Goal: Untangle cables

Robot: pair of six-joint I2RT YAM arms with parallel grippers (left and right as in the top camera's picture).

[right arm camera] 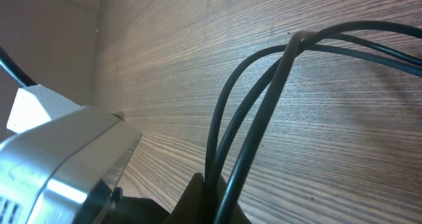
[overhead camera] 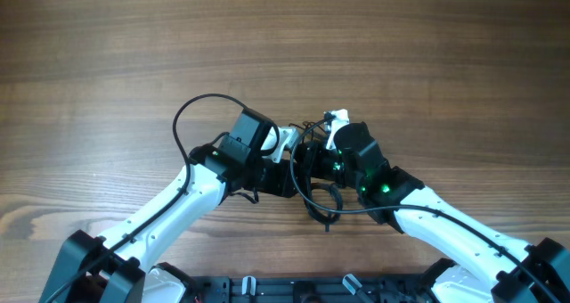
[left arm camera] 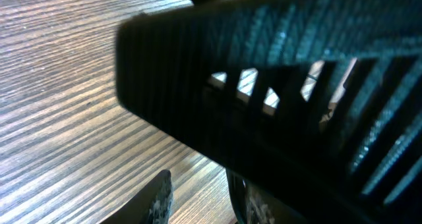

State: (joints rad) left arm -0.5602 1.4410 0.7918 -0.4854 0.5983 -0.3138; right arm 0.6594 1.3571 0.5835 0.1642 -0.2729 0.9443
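- Risk, as I judge it: the right end effector (right arm camera: 206, 196) pinches several strands of the thin black flexible cables (right arm camera: 265, 105) at once. Pulling away could cinch the knot tighter instead of freeing one strand.
- A second risk: the two arms sit almost touching over the bundle. A careless pull could knock them together or drag the whole tangle along.
- The right end effector is fully closed. The strands rise out from between its fingers and meet at a crossing further up.
- The left end effector (overhead camera: 287, 148) sits just beside it. Its own camera is blocked by a dark ribbed piece (left arm camera: 297, 85), so I cannot tell how far it is open or whether it grips anything.
- The cables are held up bunched between both end effectors above the brown wood-grain counter (overhead camera: 401, 45), with one loop trailing toward the robot's base.
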